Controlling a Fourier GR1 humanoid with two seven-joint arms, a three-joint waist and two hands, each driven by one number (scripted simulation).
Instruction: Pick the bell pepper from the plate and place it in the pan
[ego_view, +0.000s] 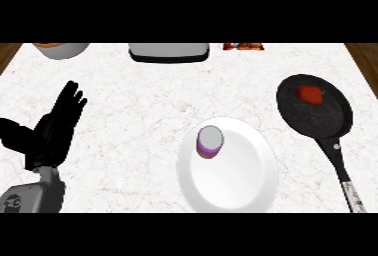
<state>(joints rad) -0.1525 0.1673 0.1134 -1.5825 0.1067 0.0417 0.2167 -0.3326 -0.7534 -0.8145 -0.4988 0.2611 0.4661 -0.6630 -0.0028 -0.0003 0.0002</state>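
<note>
A red bell pepper (311, 94) lies inside the black pan (328, 120) at the right of the counter, near the pan's far side. The pan's handle runs down toward the lower right. A white plate (236, 175) sits in the middle front, with a small purple and grey cup-like object (210, 141) on its upper left part. My left hand (55, 130) stands at the left with fingers straight and pointing up, touching nothing. My right hand does not show.
Along the counter's far edge stand a grey bowl with an orange inside (60, 49), a grey and black appliance (169, 52) and a red-orange packet (244, 46). Wooden strips border the counter at both far corners.
</note>
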